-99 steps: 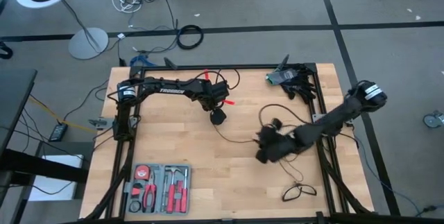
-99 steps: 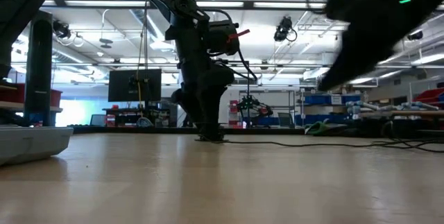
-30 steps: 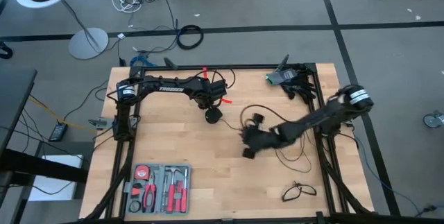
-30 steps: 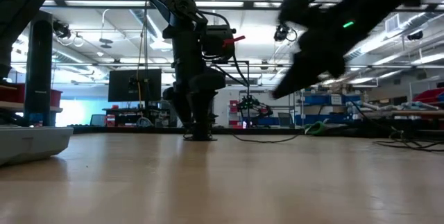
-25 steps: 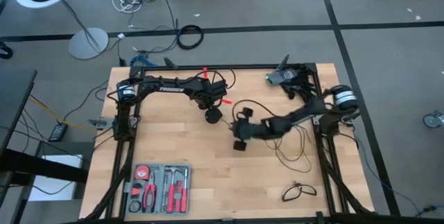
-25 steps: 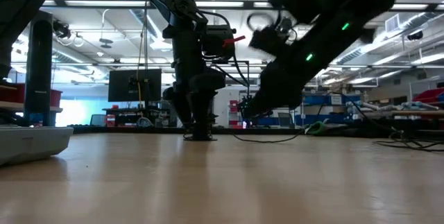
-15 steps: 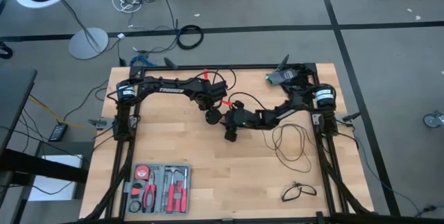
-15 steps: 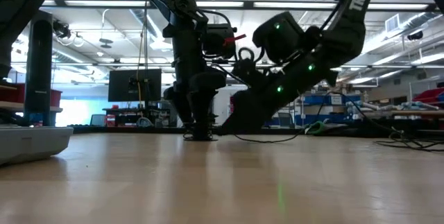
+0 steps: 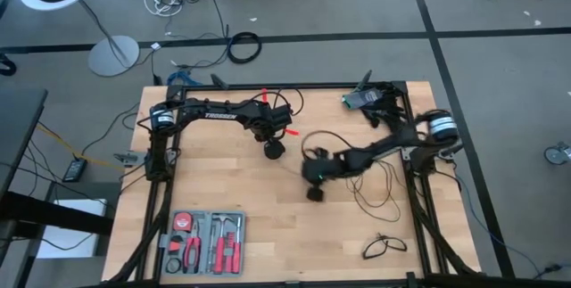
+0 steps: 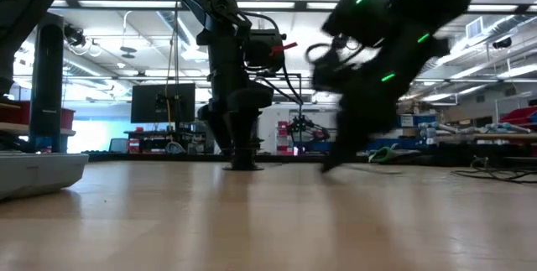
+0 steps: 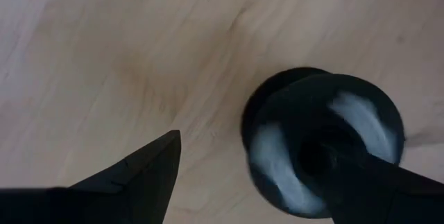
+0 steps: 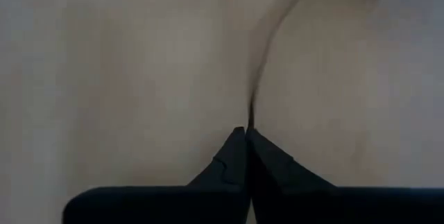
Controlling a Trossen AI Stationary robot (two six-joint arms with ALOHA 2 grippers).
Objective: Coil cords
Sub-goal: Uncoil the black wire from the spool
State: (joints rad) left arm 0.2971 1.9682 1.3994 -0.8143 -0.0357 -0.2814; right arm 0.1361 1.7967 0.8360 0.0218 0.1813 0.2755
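Right gripper [image 12: 246, 132] is pinching the thin cord [image 12: 258, 78] near the disc [image 11: 320, 141]; left gripper [image 11: 277, 175] is straddling that disc, fingers wide.

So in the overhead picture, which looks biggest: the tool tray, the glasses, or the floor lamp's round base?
1. Tool tray, clearly largest.
2. Lamp base; it sits on the floor, farther from the camera, so its true size is unsure.
3. Glasses, smallest.
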